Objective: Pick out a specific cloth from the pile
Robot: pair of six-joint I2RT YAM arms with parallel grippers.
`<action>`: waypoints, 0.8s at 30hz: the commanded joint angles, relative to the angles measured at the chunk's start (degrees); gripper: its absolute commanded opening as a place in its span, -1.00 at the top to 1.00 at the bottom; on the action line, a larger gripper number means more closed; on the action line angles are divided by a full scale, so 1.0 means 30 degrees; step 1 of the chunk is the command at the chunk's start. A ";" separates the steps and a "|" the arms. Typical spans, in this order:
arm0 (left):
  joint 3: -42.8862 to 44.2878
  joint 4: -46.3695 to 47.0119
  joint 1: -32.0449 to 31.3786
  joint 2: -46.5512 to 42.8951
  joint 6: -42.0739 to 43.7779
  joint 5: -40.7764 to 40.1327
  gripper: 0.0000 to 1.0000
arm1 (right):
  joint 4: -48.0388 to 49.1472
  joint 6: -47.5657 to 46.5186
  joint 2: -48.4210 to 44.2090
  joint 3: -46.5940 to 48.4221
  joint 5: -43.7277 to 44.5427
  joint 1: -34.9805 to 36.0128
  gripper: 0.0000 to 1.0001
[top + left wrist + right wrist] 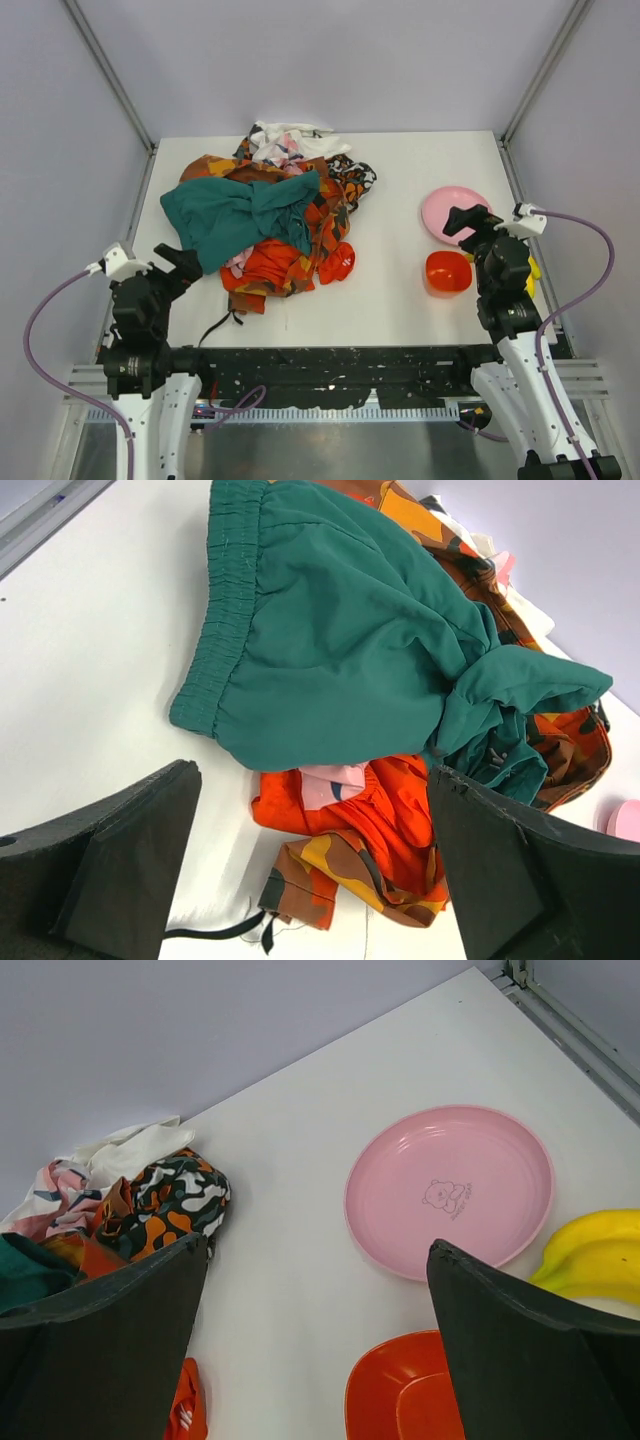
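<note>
The left end effector (pixel 320 880) is spread wide with nothing between its fingers, poised close to the near left edge of the pile (pixel 300 190). Directly ahead of it lies the teal cloth (pixel 340 630), its elastic waistband turned toward the arm. The orange-red cloth (pixel 390 800) peeks out from under the teal cloth's near edge, at the front of the heap. It is rumpled and partly covered, with a bit of pale pink fabric lying against it. An orange-and-black patterned cloth (pixel 335 195) spreads beneath and to the right, and a white-pink piece (pixel 285 140) sits at the far end of the pile. The right end effector (pixel 320 1360) is likewise opened wide and holds nothing. It sits over the right side of the surface (pixel 400 160), well apart from the heap. Just beyond it lies a pink plate (pixel 400 1190), an orange bowl (pixel 400 1400) sits just beside its fingers, and a yellow banana (pixel 590 1255) lies to the right, near the plate's edge.
</note>
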 commanded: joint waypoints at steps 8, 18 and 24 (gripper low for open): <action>0.1546 0.2804 0.0052 0.2978 0.0659 0.7191 -0.99 | 0.2684 -0.1094 0.0602 -0.0087 -0.4175 -0.0036 -0.91; 0.8715 0.3637 -1.0956 1.5745 0.4904 0.2519 -0.99 | 0.2363 -0.1680 0.1483 -0.0029 -0.5291 -0.0036 -0.90; 1.4223 0.1323 -1.4564 2.3160 0.6808 -0.1402 -0.99 | 0.3271 -0.1740 0.2182 -0.0323 -0.8307 -0.0036 -0.90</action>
